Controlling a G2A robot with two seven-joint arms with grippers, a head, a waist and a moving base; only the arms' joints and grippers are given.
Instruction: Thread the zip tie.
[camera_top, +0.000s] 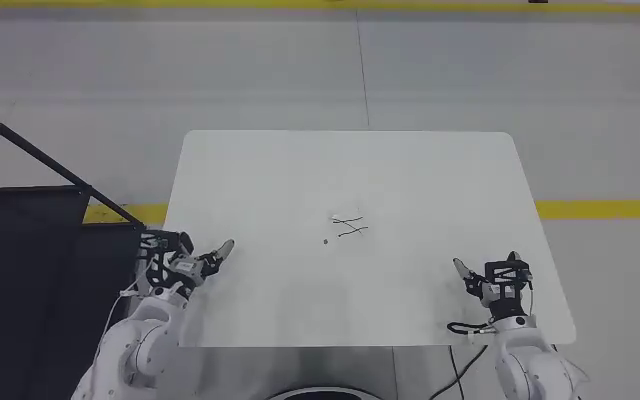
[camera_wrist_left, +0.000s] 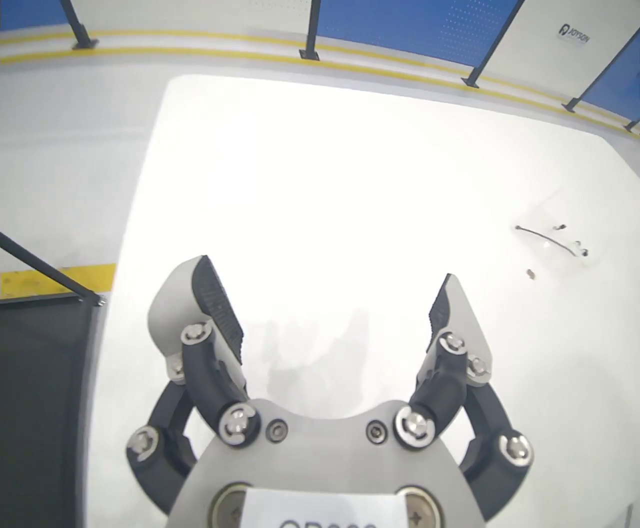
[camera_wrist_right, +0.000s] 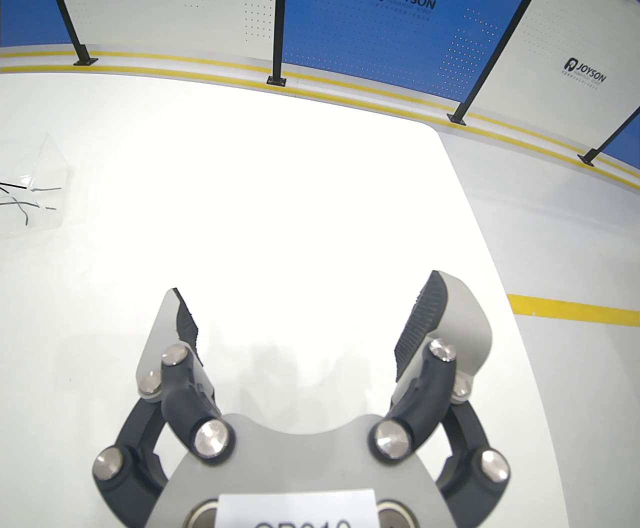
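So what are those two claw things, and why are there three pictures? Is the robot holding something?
Those claws are the robot's hands: the left gripper and the right gripper. One picture looks down from above the arms at the white table. The other two come from small cameras on the wrists, so each gripper shows up close. Both are open and hold nothing. In the middle of the table lie thin black zip ties, with a tiny dark bit beside them. The right wrist picture also shows something see-through at the zip ties; I cannot tell what it is.
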